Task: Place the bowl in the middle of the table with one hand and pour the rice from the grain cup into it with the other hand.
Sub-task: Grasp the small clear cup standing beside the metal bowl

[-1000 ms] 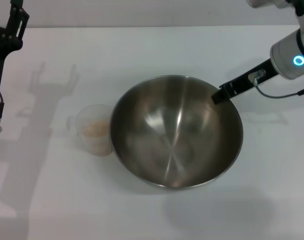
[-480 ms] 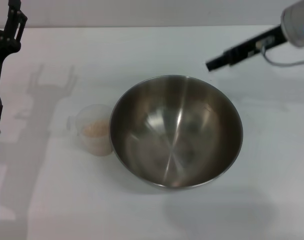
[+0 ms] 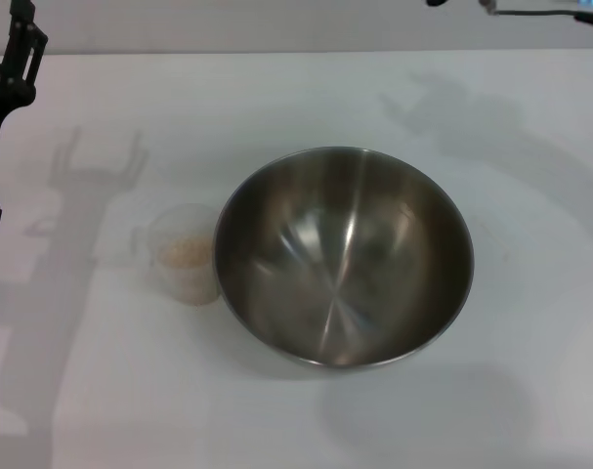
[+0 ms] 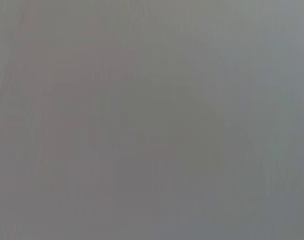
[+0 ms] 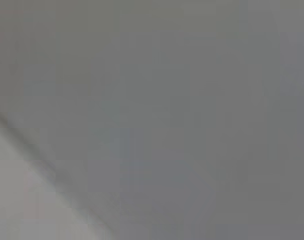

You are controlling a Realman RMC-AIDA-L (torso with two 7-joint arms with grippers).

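- The bowl [image 3: 344, 256] stands upright near the middle of the tabletop [image 3: 276, 107], its brushed-metal inside bare and shiny.
- The grain cup [image 3: 185, 253] stands upright on the tabletop on my left side of the bowl, just beside its rim; I cannot tell whether cup and bowl touch.
- The rice [image 3: 183, 252] lies as a pale heap inside the grain cup.
- My left claw [image 3: 15, 57] hangs above the far left corner of the tabletop, well apart from the cup and holding nothing; only part of its dark frame shows, but its fingers are spread wide.
- Of my right arm only a dark tip and a cable show at the top edge of the head view on the right, well apart from the bowl; my right claw is part open.
- Both wrist views give only a flat grey blur, with no object to make out.
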